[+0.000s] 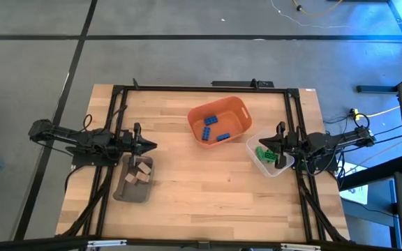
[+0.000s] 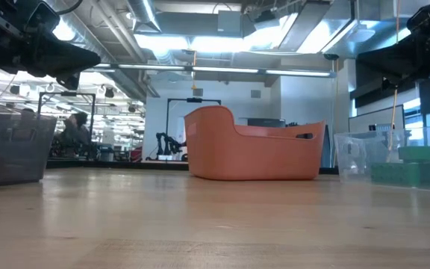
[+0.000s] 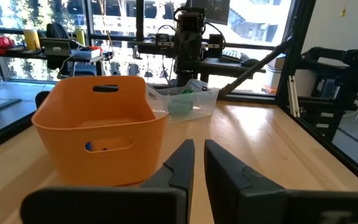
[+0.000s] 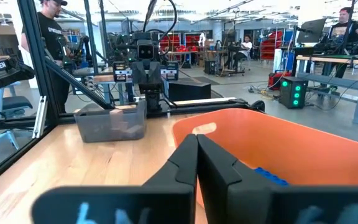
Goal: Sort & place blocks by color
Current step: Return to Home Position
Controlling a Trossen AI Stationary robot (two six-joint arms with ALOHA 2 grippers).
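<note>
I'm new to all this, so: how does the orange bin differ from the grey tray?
The orange bin is bigger and holds blue blocks; the grey tray holds tan blocks. The bin sits near the middle; the tray lies left, by the left gripper. The right gripper hangs by the clear bin. Bin and tray are both open-topped.

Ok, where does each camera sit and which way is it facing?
High: overhead, straight down; both arms, left gripper, right gripper.
Low: at the table, level toward the orange bin; arms overhead.
Left wrist: past its own fingers toward the right arm.
Right wrist: past its fingers toward the left arm.
All four share the orange bin.
</note>
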